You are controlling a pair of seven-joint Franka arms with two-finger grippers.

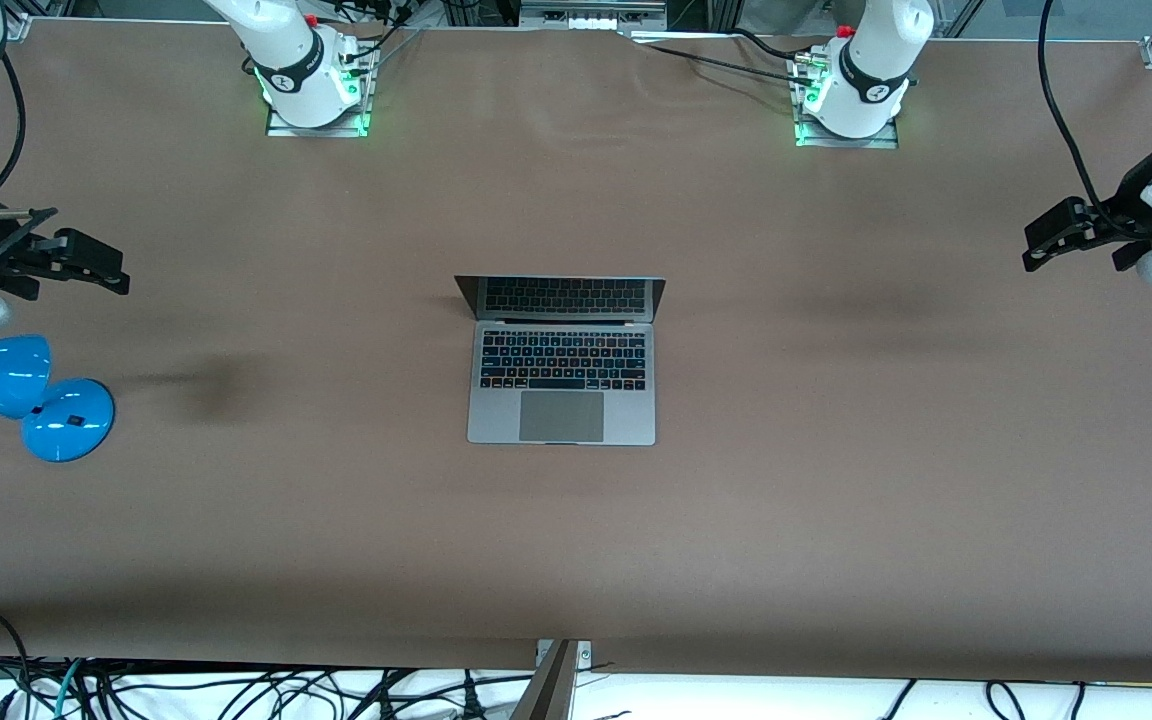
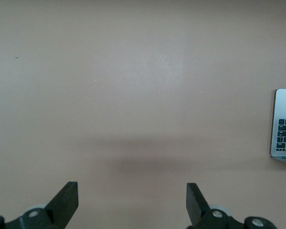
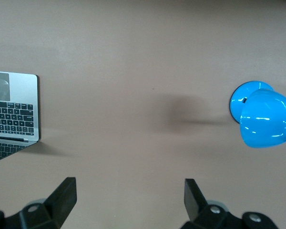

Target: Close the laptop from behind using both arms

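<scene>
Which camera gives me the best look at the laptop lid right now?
The front view: the whole laptop shows there, lid raised at mid-table, screen facing that camera. The left wrist view catches only a strip of deck and keys; the right wrist view shows one end of the keyboard and trackpad.

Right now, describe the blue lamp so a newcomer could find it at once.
Start at the wide brown table and go to the right arm's end of it. There, under the right claw, stands the blue lamp. It is glossy bright blue with a round base and a bulbous head, unlike the flat silver-grey laptop open at the table's middle.
</scene>
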